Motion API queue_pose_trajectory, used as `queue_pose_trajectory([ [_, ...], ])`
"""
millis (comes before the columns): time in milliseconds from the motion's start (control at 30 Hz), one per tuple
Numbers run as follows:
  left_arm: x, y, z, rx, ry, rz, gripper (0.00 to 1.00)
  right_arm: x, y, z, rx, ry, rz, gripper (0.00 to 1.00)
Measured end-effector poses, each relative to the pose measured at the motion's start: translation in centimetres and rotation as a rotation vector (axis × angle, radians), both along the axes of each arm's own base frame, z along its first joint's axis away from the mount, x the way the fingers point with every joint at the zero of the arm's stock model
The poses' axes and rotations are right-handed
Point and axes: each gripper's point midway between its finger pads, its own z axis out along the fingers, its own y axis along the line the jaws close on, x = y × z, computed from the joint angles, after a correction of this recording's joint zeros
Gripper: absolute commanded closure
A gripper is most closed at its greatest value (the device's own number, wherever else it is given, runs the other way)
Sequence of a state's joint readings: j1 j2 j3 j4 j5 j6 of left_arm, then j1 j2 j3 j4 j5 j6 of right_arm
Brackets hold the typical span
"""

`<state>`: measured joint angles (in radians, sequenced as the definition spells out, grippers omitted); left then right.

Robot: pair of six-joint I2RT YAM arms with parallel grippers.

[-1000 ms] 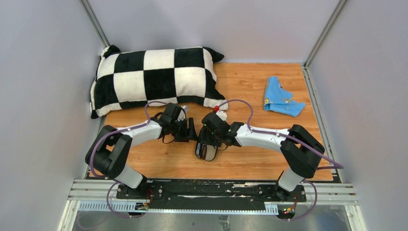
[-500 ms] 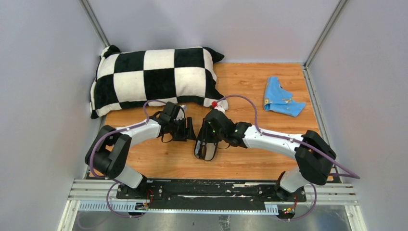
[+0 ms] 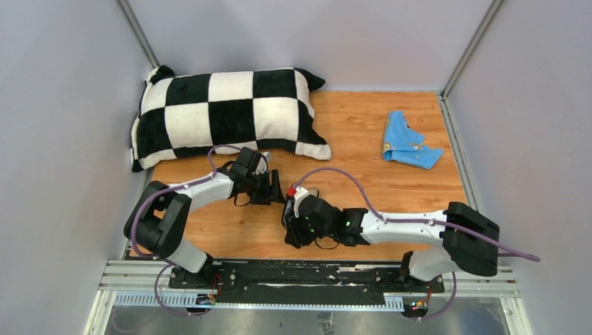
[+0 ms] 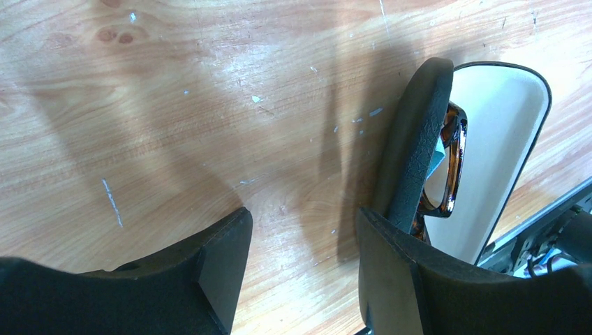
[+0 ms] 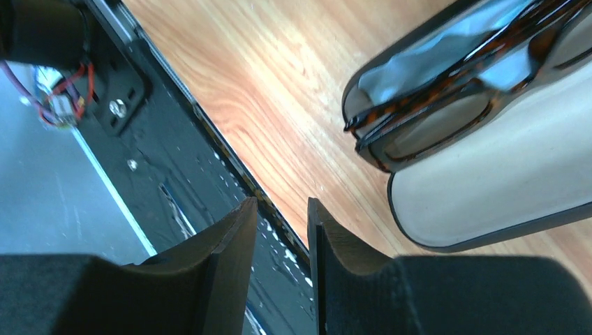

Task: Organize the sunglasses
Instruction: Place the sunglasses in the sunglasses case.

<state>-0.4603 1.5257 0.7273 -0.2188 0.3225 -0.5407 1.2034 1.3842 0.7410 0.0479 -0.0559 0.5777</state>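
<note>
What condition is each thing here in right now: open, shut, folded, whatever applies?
Glasses case: open, lid not shut.
Sunglasses: folded, lying inside the case.
Left tool: open wide, empty, beside the case.
Right tool: open just a little, empty.
Blue cloth: crumpled, far right.
Pillow: lying flat, far left.

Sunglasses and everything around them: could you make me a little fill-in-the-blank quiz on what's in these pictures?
The sunglasses lie inside a case whose lid is ____.
The pillow is checked black and ____.
The crumpled cloth at the back right is ____.
The left pincer grips ____.
Missing words: open; white; blue; nothing.
</note>
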Motion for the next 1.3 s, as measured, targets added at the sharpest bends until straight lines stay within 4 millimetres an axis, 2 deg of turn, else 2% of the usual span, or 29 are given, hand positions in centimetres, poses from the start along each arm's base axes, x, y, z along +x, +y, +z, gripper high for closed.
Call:
queue_pose_trajectory([
  [167, 0.0, -0.1, 0.0, -0.004, 0.004, -0.002, 0.35, -1.2, -0.6, -1.6, -0.017, -0.022, 0.054, 0.61],
  [367, 0.0, -0.1, 0.0, -0.005, 0.003, -0.002, 0.35, -1.0, 0.1, -2.0, 0.007, -0.039, 0.061, 0.62],
  [633, 0.0, -0.1, 0.0, -0.008, 0.001, -0.003, 0.35, -1.0, 0.3, -4.4, -0.039, -0.016, 0.066, 0.62],
  [900, 0.0, -0.1, 0.0, -0.012, 0.001, -0.003, 0.35, -0.1, 1.4, -4.3, -0.022, -0.023, 0.053, 0.62],
  [1300, 0.2, -0.5, 0.0, -0.033, -0.004, -0.011, 0.35, 1.2, 1.4, -4.5, -0.03, -0.029, 0.042, 0.62],
])
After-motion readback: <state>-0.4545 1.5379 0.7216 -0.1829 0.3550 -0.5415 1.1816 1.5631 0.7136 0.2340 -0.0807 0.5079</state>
